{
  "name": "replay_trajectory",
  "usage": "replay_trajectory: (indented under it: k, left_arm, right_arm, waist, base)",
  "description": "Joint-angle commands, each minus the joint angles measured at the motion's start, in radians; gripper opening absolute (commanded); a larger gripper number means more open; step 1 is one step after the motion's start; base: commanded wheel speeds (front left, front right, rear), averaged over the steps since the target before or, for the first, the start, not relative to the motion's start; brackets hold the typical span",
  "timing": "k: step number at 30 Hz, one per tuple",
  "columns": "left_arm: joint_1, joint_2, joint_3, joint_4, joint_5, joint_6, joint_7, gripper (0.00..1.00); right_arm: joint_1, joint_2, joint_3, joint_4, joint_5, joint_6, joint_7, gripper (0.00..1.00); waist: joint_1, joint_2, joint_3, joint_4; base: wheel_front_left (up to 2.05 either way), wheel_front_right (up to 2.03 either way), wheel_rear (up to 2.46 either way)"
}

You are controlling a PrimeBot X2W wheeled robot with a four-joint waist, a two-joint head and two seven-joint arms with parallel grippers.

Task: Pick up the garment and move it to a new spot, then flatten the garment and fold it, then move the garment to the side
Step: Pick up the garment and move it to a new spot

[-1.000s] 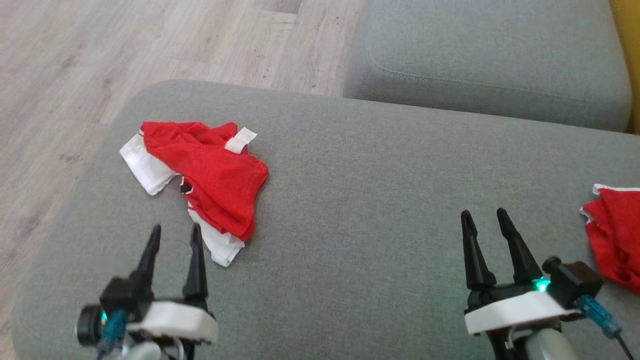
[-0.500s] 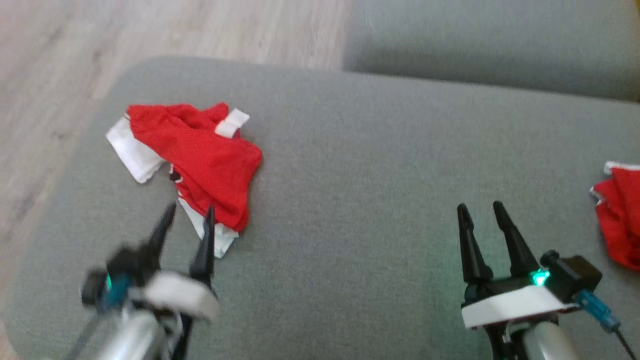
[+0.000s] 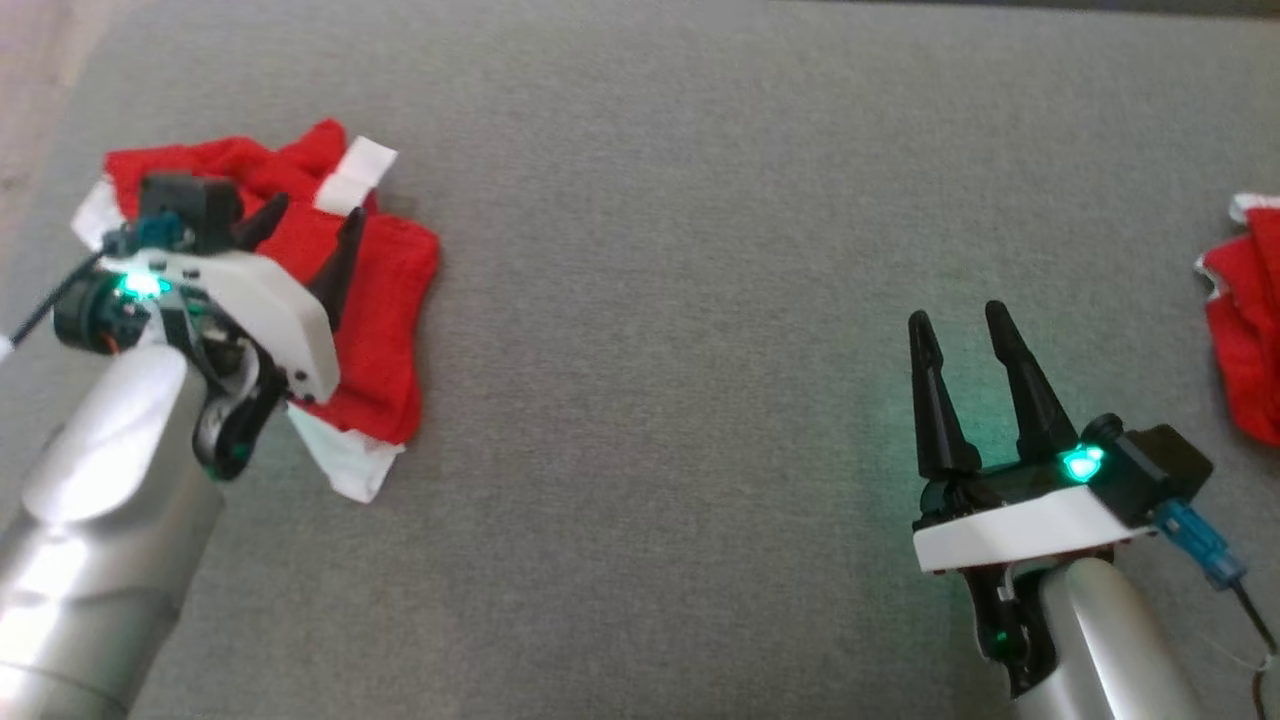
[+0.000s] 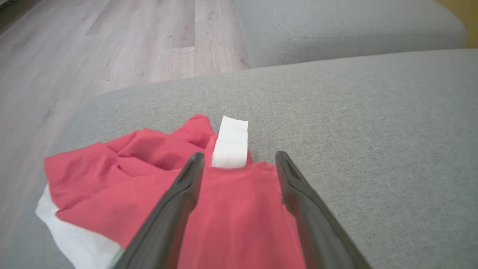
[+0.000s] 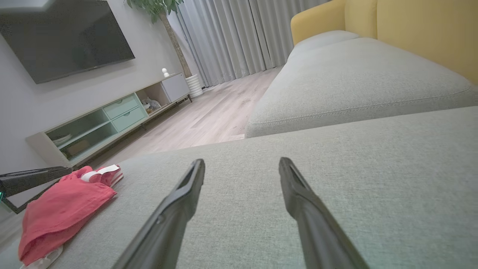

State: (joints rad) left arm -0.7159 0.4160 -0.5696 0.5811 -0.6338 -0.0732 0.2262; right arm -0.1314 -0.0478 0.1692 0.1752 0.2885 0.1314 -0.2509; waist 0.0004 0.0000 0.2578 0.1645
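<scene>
Grey sofa cushion [image 3: 700, 250] is the work surface. Wood floor [image 4: 130, 45] lies past its far edge, with a second grey cushion [image 4: 336, 30] beside that. Right wrist view also picks up a wall TV [image 5: 63, 33], a low TV cabinet [image 5: 108, 123], curtains [image 5: 239, 33] and a yellow sofa back [image 5: 410, 33].

Garment [image 3: 385, 300]: red with white trim, crumpled, lying on the cushion near its left end. A white band [image 4: 231, 142] sticks out of the bunch on the far side. More white trim pokes out from under the red at the near corner and the left edge.

My left end effector [image 3: 318, 210]: jaws wide apart, nothing gripped. It sits over the garment, forearm [image 3: 90, 520] coming in from lower left. In the left wrist view, red fabric fills the gap between both fingers [image 4: 179, 201], and the white band is just beyond the tips, roughly centred. Can't tell whether the tips touch the fabric or hover just above it.

My right end effector [image 3: 957, 312]: jaws wide apart, empty. It's over bare cushion, well apart from the garment, pointing away from me. Green status light [image 3: 1080, 463] is lit at its base.

A red bundle [image 3: 1245, 320] with white edging lies at the right edge of the head view, on the same cushion. It is right of my right end effector and not touching it.
</scene>
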Motion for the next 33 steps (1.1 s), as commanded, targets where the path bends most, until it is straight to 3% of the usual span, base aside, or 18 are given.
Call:
replay_trajectory:
  k: [1,16,17,18,19,33]
  left_arm:
    - [-0.067,0.045,0.028,0.003,0.001,-0.01,0.008,1.0]
    - [-0.212,0.011,-0.035,0.284,-0.024,-0.053,0.056,1.0]
    - [-0.212,0.006,-0.041,0.292,-0.03,-0.054,0.063,0.96]
    - [-0.213,0.004,-0.047,0.297,-0.036,-0.055,0.067,0.4]
    - [-0.215,0.003,-0.052,0.3,-0.04,-0.056,0.064,0.0]
    - [-0.23,0.018,-0.106,0.221,-0.037,-0.057,-0.208,0.0]
  right_arm:
    - [-0.029,-0.002,0.025,-0.034,-0.01,-0.001,-0.011,1.0]
    - [-0.049,-0.002,0.031,-0.034,-0.005,-0.001,-0.011,1.0]
    - [-0.049,-0.002,0.03,-0.033,-0.004,-0.001,-0.011,1.0]
    - [-0.048,-0.002,0.029,-0.031,-0.004,-0.001,-0.011,1.0]
    - [-0.048,-0.002,0.028,-0.03,-0.004,-0.001,-0.011,1.0]
    - [-0.03,-0.002,0.031,-0.012,0.007,-0.001,-0.011,1.0]
  waist:
    - [-0.0004,0.0,0.022,-0.022]
    - [-0.0004,0.0,0.065,-0.062]
    - [-0.0004,0.0,0.064,-0.063]
    - [-0.0004,0.0,0.063,-0.062]
    - [-0.0004,0.0,0.062,-0.062]
    - [-0.0004,0.0,-0.013,-0.057]
  base:
    - [0.0,0.0,0.0]
    - [0.0,0.0,0.0]
    - [0.0,0.0,0.0]
    - [0.0,0.0,0.0]
    - [0.0,0.0,0.0]
    - [0.0,0.0,0.0]
